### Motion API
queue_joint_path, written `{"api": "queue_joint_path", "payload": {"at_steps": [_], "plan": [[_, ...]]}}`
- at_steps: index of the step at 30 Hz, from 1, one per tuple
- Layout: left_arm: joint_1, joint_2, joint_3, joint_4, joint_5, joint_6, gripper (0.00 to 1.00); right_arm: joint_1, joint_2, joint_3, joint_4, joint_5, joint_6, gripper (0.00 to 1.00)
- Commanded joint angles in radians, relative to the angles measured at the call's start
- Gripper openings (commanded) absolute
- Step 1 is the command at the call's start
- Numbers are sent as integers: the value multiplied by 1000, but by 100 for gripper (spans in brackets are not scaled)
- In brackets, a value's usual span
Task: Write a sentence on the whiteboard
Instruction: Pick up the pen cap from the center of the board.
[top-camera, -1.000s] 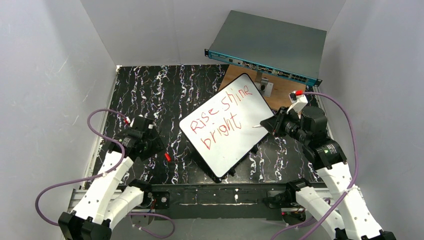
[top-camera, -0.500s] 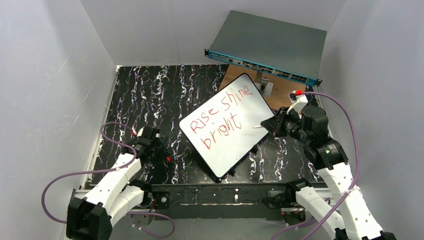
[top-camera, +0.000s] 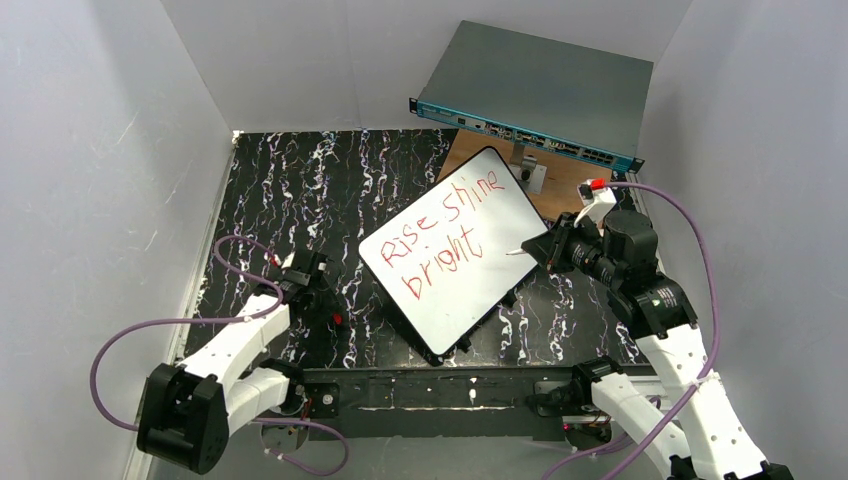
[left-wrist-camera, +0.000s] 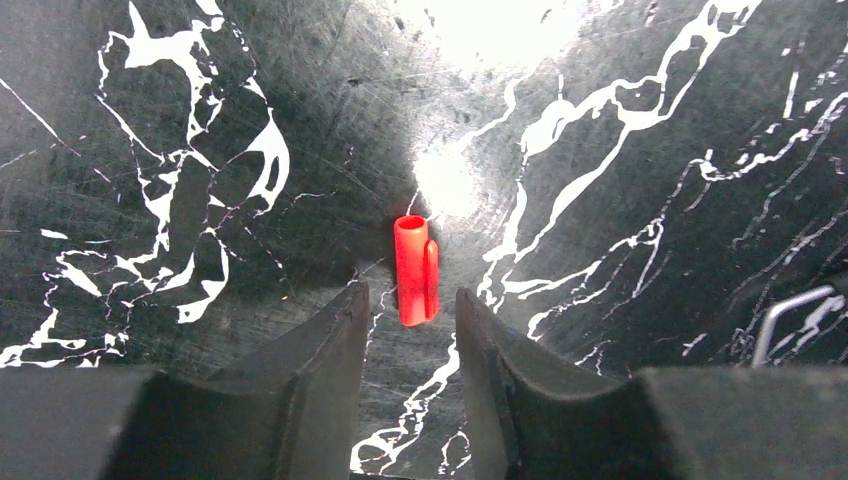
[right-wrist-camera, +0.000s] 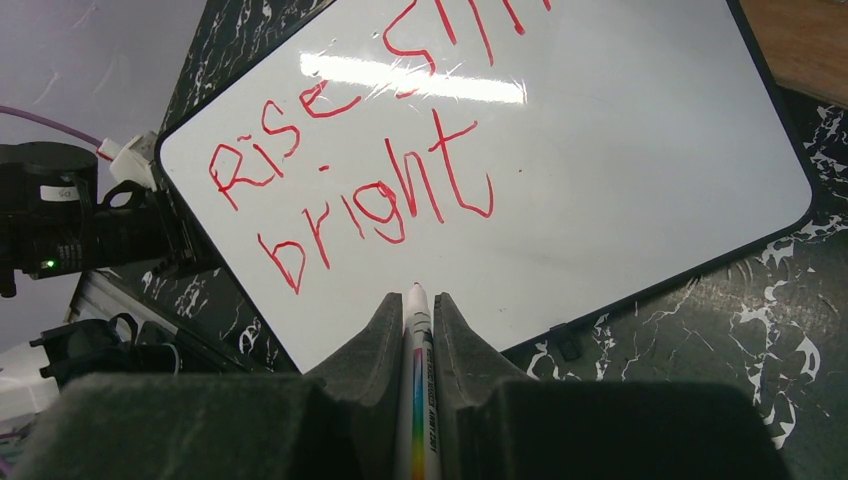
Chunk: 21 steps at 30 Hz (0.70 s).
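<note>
left gripper (left-wrist-camera: 410, 300): has swung in low over the small red plastic pen cap (left-wrist-camera: 415, 270). Its fingers are spread, narrower than 1 second ago, 1 on each side of the cap's near end. Neither touches it.
right gripper (right-wrist-camera: 413, 305): pressed together on the white marker (right-wrist-camera: 418, 400) with the rainbow-striped label, nib poking out past its fingertips. It hasn't budged over the last second.
sentence (right-wrist-camera: 370, 190): red handwritten "Rise shine bright", 3 words on 2 lines, just ahead of the nib. We can't tell if the nib touches the surface.
whiteboard (top-camera: 470, 290): glossy white rectangle with rounded corners and a dark edge, directly in front of the right gripper and off to the left gripper's right.
change: only the left arm moved, closing in on the cap.
meaning: we read the writing as finished. This looks like clean-up: grab the cap, then recap the marker.
risk: the cap is small and round, and we expect it could roll out of a skewed pinch.
background: grey metal box (top-camera: 545, 80) with a teal front beyond the board, all on the black white-veined tabletop (top-camera: 290, 180).
</note>
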Motion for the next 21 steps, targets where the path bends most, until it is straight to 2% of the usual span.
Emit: {"api": "queue_joint_path", "payload": {"at_steps": [1,21], "plan": [[0,42,16,5,-6,23,33,-5,-9,44,9,0,-11,1],[-16,89,-50,73,18,-1,29,-6,26,69,1,-8,-35,1]]}}
